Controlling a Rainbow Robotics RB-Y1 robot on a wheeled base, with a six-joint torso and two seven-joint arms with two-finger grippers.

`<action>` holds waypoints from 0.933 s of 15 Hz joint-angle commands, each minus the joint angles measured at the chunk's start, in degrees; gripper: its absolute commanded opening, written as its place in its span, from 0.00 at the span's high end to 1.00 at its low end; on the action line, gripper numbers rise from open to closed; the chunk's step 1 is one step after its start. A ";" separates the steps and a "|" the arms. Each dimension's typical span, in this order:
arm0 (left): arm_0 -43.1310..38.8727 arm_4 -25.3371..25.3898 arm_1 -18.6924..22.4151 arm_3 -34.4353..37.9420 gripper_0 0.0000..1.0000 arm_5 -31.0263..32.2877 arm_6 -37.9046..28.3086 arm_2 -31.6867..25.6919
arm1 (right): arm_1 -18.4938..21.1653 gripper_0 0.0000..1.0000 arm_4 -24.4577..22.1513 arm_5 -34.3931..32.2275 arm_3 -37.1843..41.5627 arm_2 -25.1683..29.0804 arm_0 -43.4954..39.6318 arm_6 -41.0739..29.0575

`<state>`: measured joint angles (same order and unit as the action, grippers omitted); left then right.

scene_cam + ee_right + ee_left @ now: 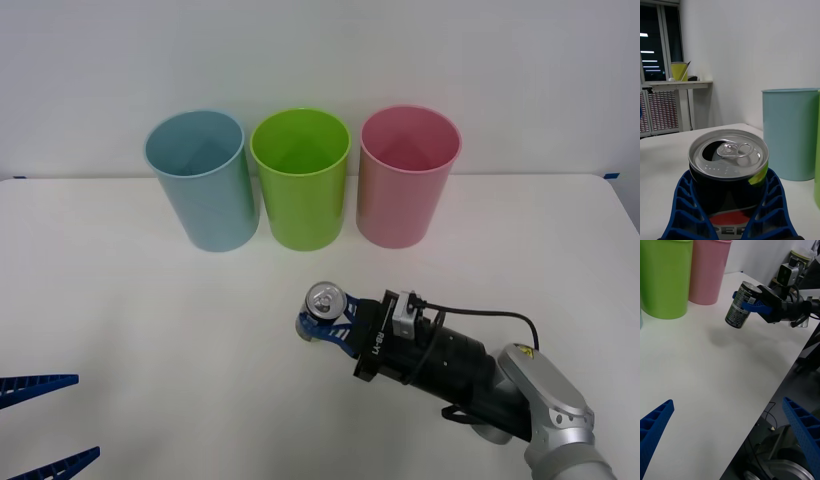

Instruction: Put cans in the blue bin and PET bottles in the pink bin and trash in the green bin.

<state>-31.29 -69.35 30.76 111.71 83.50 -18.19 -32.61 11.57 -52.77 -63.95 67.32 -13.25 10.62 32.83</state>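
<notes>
The right tool (322, 325) is pinching the can (325, 300) between its two blue ribbed fingers (771, 202), which are pressing against opposite sides of the dark body just below the silver top. In the left wrist view the can is hanging clear of the white worktop (150, 330) — tilted, with its shadow lying on the surface beneath it. The pull tab is lying flat on the lid and the mouth is standing open. A yellow-green band is showing at the can's upper edge in the right wrist view.

The right arm is reaching in from the near right corner of the worktop, holding the can in front of the three bins and well apart from them. The bins are standing upright in a row at the far side, close against the wall: the blue bin (200, 180) at the left, the green bin (300, 180) in the middle, the pink bin (405, 178) at the right. Blue and green are nearly touching; a small gap is showing between green and pink. Open worktop is lying between the can and the bins.

The left tool (40, 420) is sitting at the near left edge of the worktop, its blue fingers spread wide apart and gripping nothing.
</notes>
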 commanded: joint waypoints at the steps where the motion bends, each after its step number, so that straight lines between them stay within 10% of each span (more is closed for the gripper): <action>1: 0.00 0.00 0.00 0.00 0.00 0.00 0.00 0.00 | -1.73 1.00 2.41 2.07 0.01 0.06 1.51 0.05; 14: 0.00 0.00 0.00 0.00 0.00 0.00 0.00 0.00 | -6.04 1.00 8.56 8.93 0.10 -2.05 10.74 -0.04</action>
<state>-31.29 -69.34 30.76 111.71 83.50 -18.19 -32.61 5.90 -44.28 -55.69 67.39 -15.29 20.80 32.85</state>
